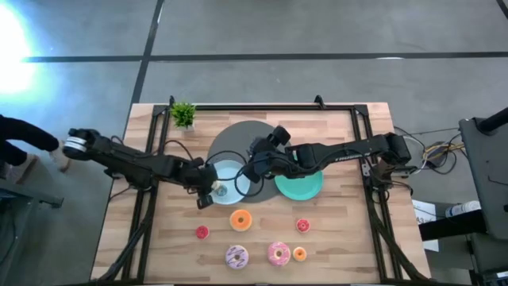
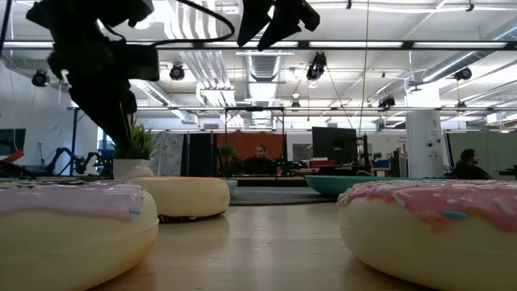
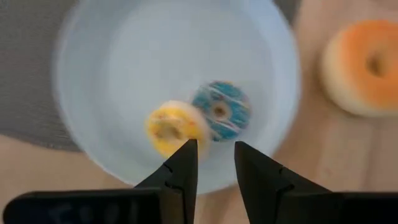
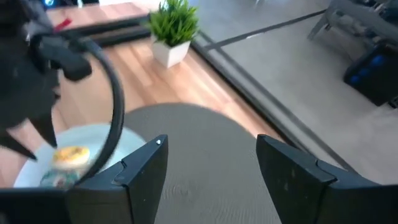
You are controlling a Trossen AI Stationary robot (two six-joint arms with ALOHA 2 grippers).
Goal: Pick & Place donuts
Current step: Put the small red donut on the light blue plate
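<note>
Closest to the low camera we have two big sprinkled donuts, the white-purple one [image 1: 236,257] and the pink one [image 1: 279,253], sitting near the front edge of the table [image 1: 349,238]. Left gripper [image 3: 214,163] hangs over the light blue plate [image 3: 112,50], fingers slightly parted with nothing between them; just beyond its tips a yellow donut [image 3: 171,126] and a blue-iced donut [image 3: 221,111] lie touching in the plate. We read this as the moment right after a drop-off into that plate. Right gripper [image 4: 211,165] sits over the grey disc [image 4: 205,143], partly open and empty, beside the green plate [image 1: 305,187]. Loose on the table we count: the big orange donut [image 1: 240,220] just outside the blue plate, a tiny red one [image 1: 202,232], another tiny red-pink [image 1: 302,226], a tiny orange [image 1: 299,254]. Next move, we judge: lift clear, swing to the tiny red donut since it lies close, open wider to straddle it, come down square.
</note>
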